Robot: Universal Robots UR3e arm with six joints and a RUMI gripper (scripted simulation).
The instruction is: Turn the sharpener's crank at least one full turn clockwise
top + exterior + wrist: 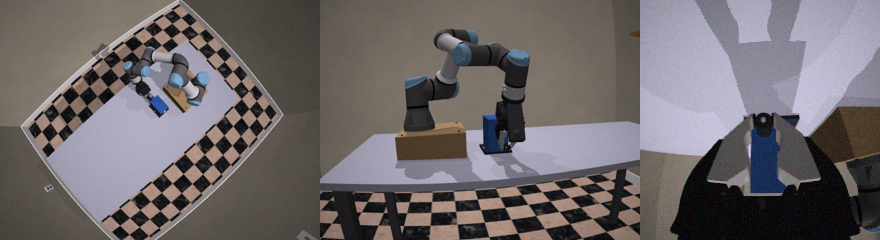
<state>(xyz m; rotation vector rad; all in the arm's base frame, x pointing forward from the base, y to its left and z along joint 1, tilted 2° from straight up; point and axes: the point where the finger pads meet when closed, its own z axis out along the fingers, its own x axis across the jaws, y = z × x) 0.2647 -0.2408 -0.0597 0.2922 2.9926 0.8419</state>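
The blue box-shaped sharpener (490, 134) stands on a dark base plate on the grey table, just right of the arm's wooden mount; it also shows from above (158, 105). My gripper (507, 147) hangs at the sharpener's right side, low near the table. It is shut on the crank's small black handle knob (763, 120), which sits between the two grey fingertips in the wrist view. The blue sharpener body (764, 160) shows behind the fingers. From above my gripper (147, 95) sits at the sharpener's upper-left side. The crank arm itself is mostly hidden by the fingers.
The wooden mount block (431, 144) carrying the arm's base stands left of the sharpener, close to it. The table runs far to the right and front. A checkered floor surrounds the table.
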